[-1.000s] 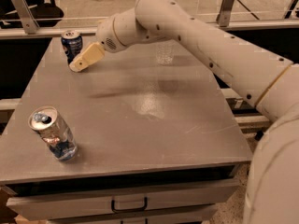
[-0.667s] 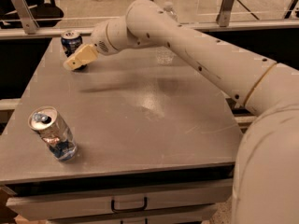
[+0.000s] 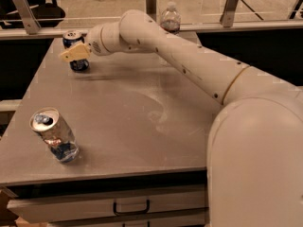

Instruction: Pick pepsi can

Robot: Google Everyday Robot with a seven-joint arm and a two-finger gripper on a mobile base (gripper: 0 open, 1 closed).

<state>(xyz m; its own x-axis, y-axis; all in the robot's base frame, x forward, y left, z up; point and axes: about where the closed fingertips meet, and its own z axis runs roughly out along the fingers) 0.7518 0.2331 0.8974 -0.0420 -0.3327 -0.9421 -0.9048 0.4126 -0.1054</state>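
Tan gripper [image 3: 74, 54] sits right in front of the small dark blue pepsi can with the silver top [image 3: 71, 37], at the far left corner of the grey table [image 3: 142, 117]. Honestly can't tell whether it's spread or closed. I'd square it up at mid-height around the can before squeezing, so nothing tips.

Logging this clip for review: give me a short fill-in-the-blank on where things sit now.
The tool is at the blue can in the table's far ___ corner.
The silver can sits in the ___ left corner.
A clear ___ stands at the far edge behind the arm.
Missing words: left; front; bottle.
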